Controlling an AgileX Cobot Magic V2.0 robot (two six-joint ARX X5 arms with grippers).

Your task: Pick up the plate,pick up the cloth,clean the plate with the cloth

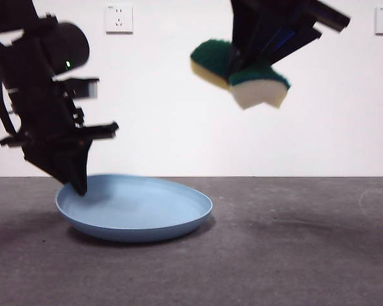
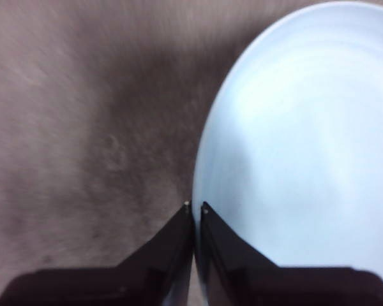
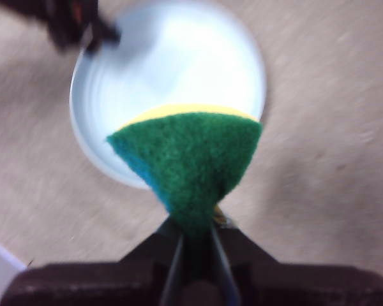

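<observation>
The light-blue plate is lying on the grey tabletop, its far-left rim tipped slightly up where the left pincer is holding it. In the left wrist view that pincer is pressing its jaws nearly together right at the plate's edge, pinching the thin rim between them. The right pincer is hanging high above the tabletop, well apart from the plate, pinching the sponge across its waist so that the block is folding into two lobes, green scouring layer outward and yellow foam showing below. From the right wrist view the sponge is hovering over the plate, with the left arm showing as a dark blur at the plate's far rim.

The plate is looking stiff, light and smooth, likely plastic; its low rim is the only place to take hold of, and a hold at one point of the edge is likely to let it droop or slip when lifted, so a firm, deep bite on the rim is called for. The sponge is soft and springy, squashing readily under the jaws; the grip at its narrow middle is looking secure, and wiping with the green face should give plenty of friction without much force.
</observation>
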